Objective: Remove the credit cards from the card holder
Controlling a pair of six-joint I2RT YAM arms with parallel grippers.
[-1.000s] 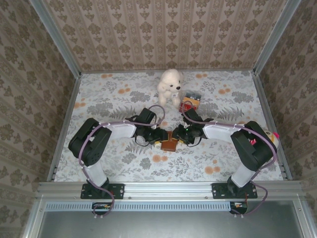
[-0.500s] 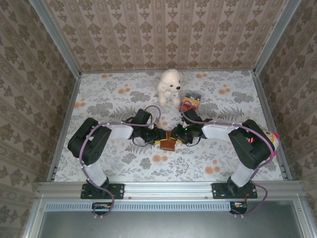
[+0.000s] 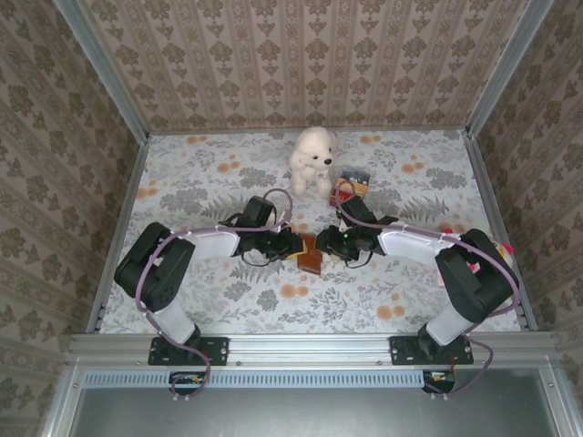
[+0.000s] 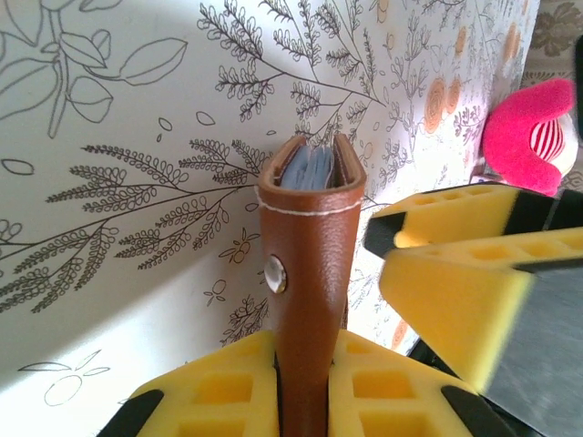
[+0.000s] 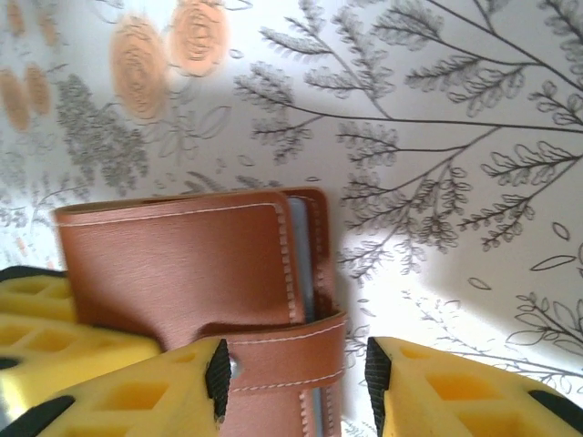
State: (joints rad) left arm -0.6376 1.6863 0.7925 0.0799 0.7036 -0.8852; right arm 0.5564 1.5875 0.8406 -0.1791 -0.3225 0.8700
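- Folded brown wallet (image 3: 311, 259) sits mid-tabletop, turned on edge between the two arms; the cards cannot be told apart inside the fold.
- The left gripper (image 4: 308, 378) is clamped on one end of the wallet, yellow pads (image 4: 228, 387) pressed against both faces.
- The right gripper (image 5: 296, 366) has its jaws partway apart, straddling the snap strap (image 5: 273, 360); a gap shows on one side and it grips nothing.
- Plush dog (image 3: 311, 157) and clear box (image 3: 351, 187) are toward the far edge.
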